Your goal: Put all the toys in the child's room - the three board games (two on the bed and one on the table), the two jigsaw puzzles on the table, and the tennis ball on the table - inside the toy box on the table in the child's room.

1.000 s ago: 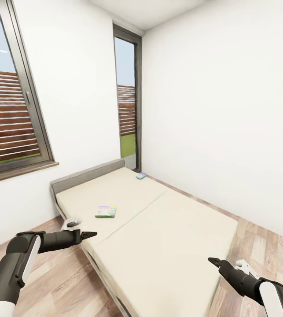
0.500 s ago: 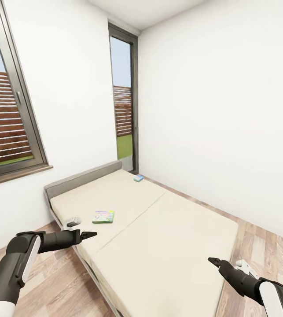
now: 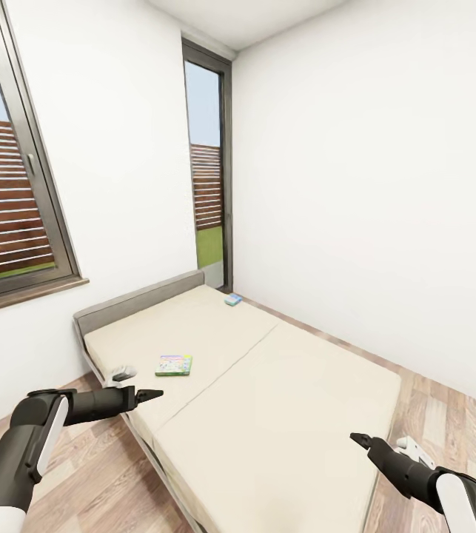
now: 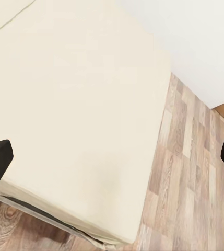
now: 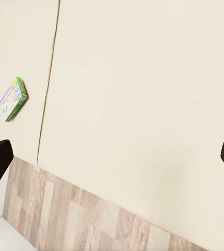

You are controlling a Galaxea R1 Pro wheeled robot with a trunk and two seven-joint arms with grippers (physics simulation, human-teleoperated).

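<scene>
Both claws, left claw (image 4: 112, 154) and right claw (image 5: 112, 157), gape wide, empty, above the bed (image 3: 282, 400).

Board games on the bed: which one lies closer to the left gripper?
The green and white board game, lying mid-mattress just beyond the left gripper. The smaller blue board game sits far off at the bed's far corner by the tall window.

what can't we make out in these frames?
- Green board game on the bed: head view, too small to read the print. Right wrist view: blurred.
- Small blue board game near the headboard: head view, too small for any detail.
- Left gripper and right gripper: wrist views cut the fingers at the edges, though jaws stand wide apart.
- Bed's near corner: cut off by the head view's bottom edge.
</scene>
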